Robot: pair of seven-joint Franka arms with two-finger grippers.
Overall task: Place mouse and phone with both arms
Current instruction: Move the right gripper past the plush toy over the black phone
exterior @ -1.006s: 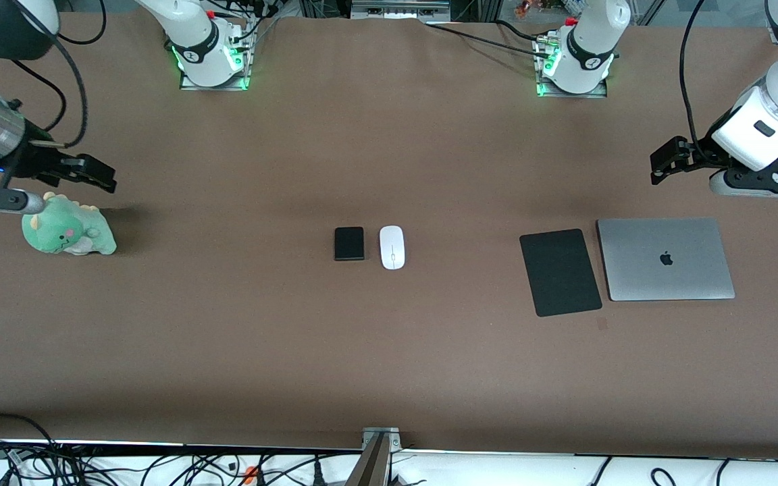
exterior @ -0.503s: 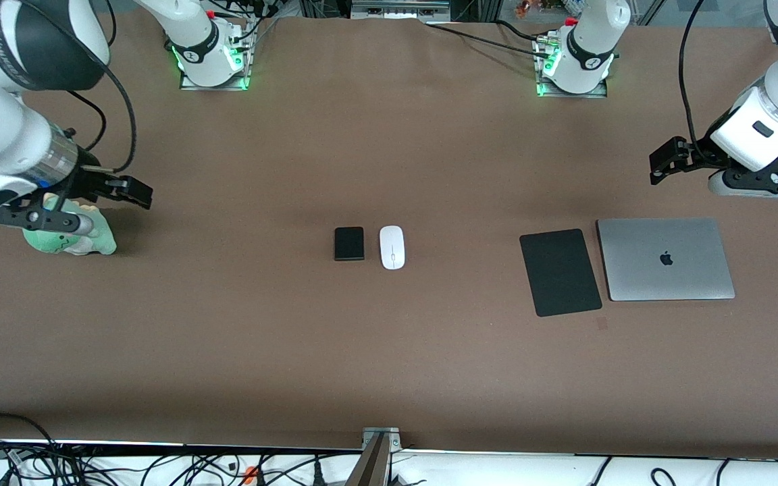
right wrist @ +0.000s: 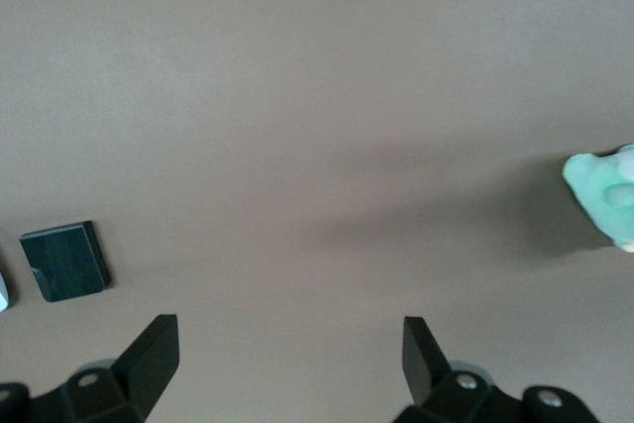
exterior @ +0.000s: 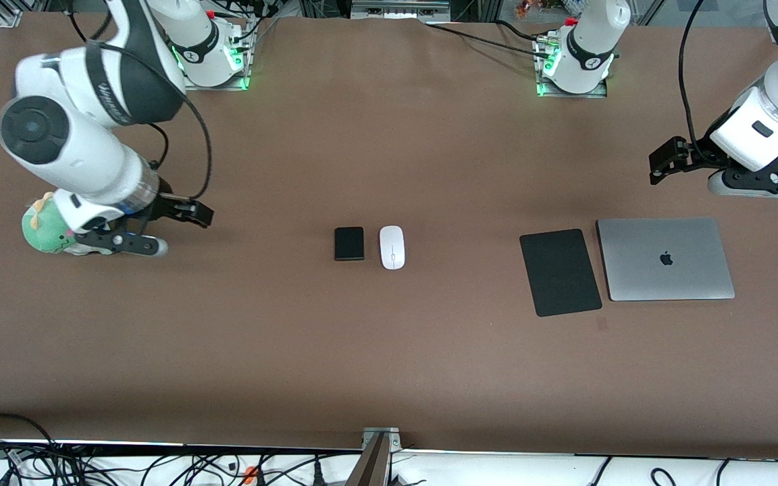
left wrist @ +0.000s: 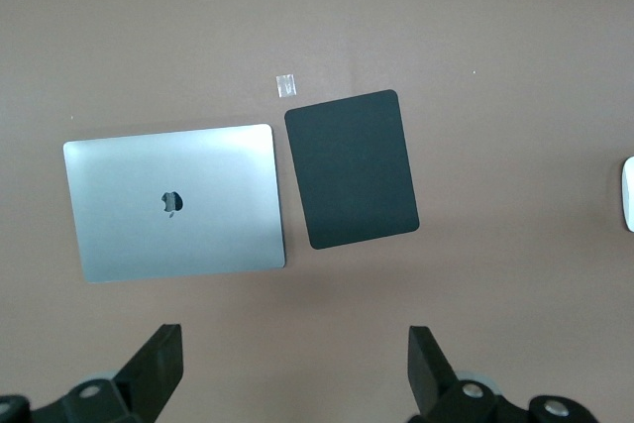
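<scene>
Right arm (exterior: 85,128) extends from its base at the top of the front view, elbow raised and forearm angled downward, with the right gripper (exterior: 190,214) hanging high over the table toward that arm's end; its two black fingers (right wrist: 151,344) stand wide apart with nothing between them. Left arm (exterior: 777,101) enters at its own end of the table, wrist bent so that the left gripper (exterior: 662,162) points straight down, high above the surface; its fingers (left wrist: 158,364) are likewise spread and empty
</scene>
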